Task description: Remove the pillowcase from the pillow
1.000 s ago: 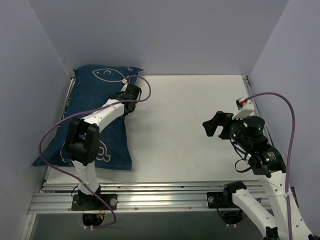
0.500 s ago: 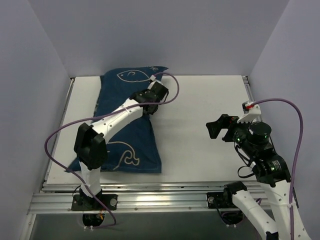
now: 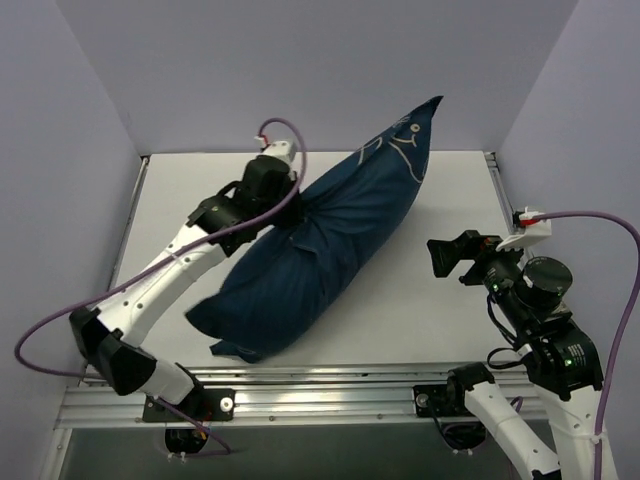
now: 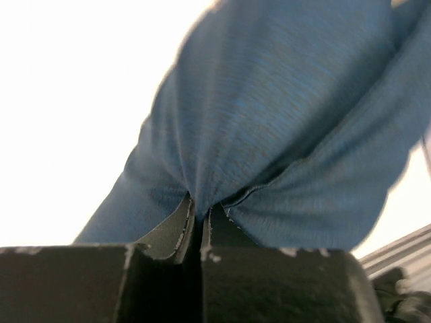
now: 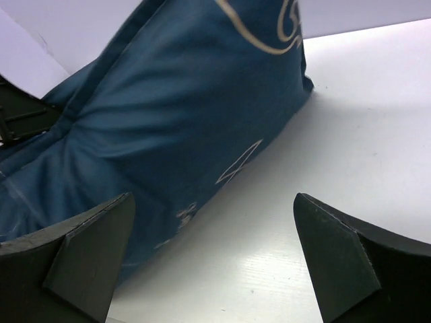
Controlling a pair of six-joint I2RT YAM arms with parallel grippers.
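Over the last second the left jaws have swung from left of centre toward the middle, and the pillowcase point(image 3: 325, 245), which lay flat along the left edge, now stands bunched and tilted across the desk point(image 3: 450, 190). The right jaws have drifted a little toward the right edge.

The left jaws are pressed almost together on a pinch of navy cloth. In the left wrist view the fabric gathers into folds that run straight into the slit between them. That pinch sits about midway along the bundle's upper side. From there the cover slopes down to a corner near the front edge and rises to a peaked corner against the back wall. The right jaws are spread wide and hold nothing. They face the bundle from the right, well apart from it and above the desk.

As for progress, I judge the task barely begun. No white shows anywhere, so the pillow seems to be wholly inside, filling out the cover. I cannot tell which end is open. The whole removal is left: the opening has to be found and the cover drawn off.

Count: one pillowcase, one pillow (inferred from the bulge, not seen), one fish drawing at the raised end, two arms.
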